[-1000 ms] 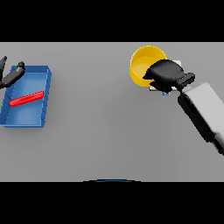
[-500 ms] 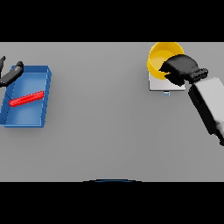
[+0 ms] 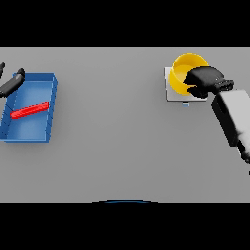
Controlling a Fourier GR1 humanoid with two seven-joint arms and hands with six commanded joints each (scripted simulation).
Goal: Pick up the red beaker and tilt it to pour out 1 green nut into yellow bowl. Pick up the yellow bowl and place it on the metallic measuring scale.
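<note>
Head view — right hand (image 3: pixel 205 80) has carried yellow bowl (image 3: pixel 184 72) over scale (image 3: pixel 171 93).

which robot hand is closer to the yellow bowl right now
The right. The right robot hand is curled over the yellow bowl at its right rim, above the metallic scale. The left robot hand is far across the table, by the blue tray.

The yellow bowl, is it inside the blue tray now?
No, the yellow bowl is at the far right over the metallic scale, with the right hand on it; the blue tray is at the left.
</note>
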